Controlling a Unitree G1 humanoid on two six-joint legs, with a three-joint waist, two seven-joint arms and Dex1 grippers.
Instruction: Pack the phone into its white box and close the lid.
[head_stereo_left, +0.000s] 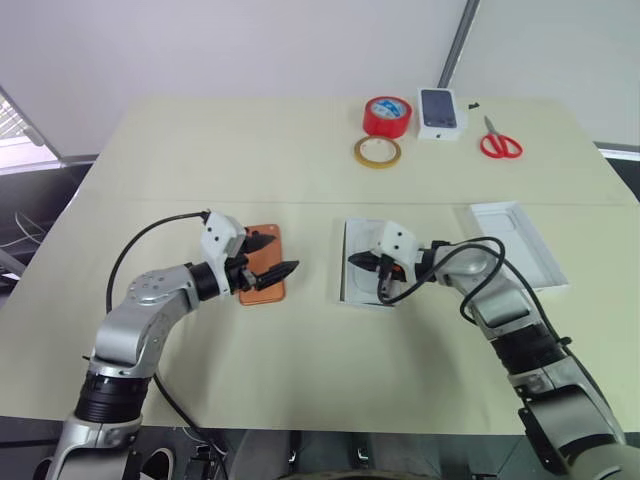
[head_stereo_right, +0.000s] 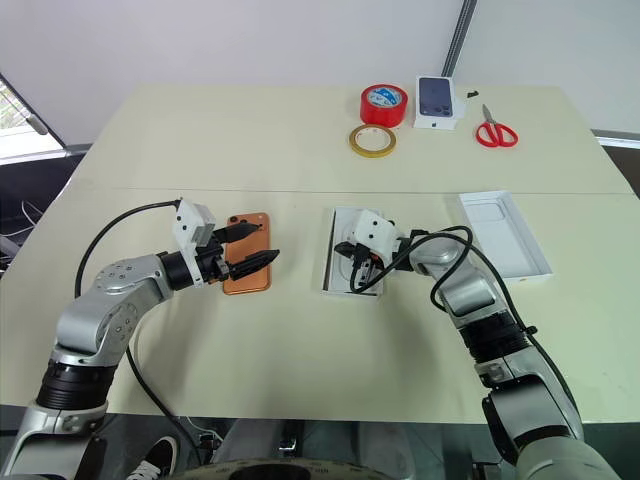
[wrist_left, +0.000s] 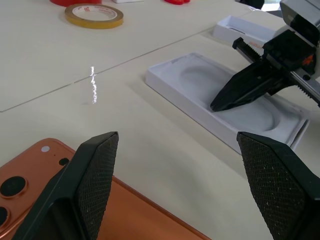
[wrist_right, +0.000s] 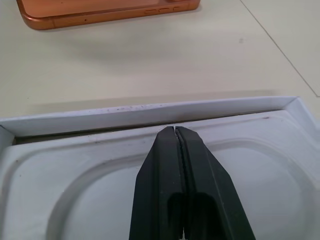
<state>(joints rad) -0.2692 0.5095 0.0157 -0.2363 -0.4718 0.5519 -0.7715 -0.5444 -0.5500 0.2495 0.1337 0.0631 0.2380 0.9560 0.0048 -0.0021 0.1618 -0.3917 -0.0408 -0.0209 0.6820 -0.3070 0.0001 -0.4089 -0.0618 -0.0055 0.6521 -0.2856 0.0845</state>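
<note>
Phone: slim orange-copper smartphone (head_stereo_left: 264, 265) lies flat, back up, on the pale bench (head_stereo_left: 300, 160), lens cluster toward the far end.
White box: shallow white cardboard tray (head_stereo_left: 358, 262) sits just beside the phone, apart from it, an insert with an oval recess inside.
Lid: plain white rimmed cover (head_stereo_left: 515, 243) rests well beyond the tray, on the side away from the phone.
Left tool (head_stereo_left: 272, 256): jaws spread wide, holding nothing, poised over the phone's near edge, pointing almost level toward the tray.
Right tool (head_stereo_left: 372, 277): fingers pressed together, empty, tip angled down inside the tray by its wall nearest the phone.
Risk: the thin phone lies flush on the bench, so the fingers may slide over it or push it away; the right tool in the tray could block placement or nudge the light tray.
</note>
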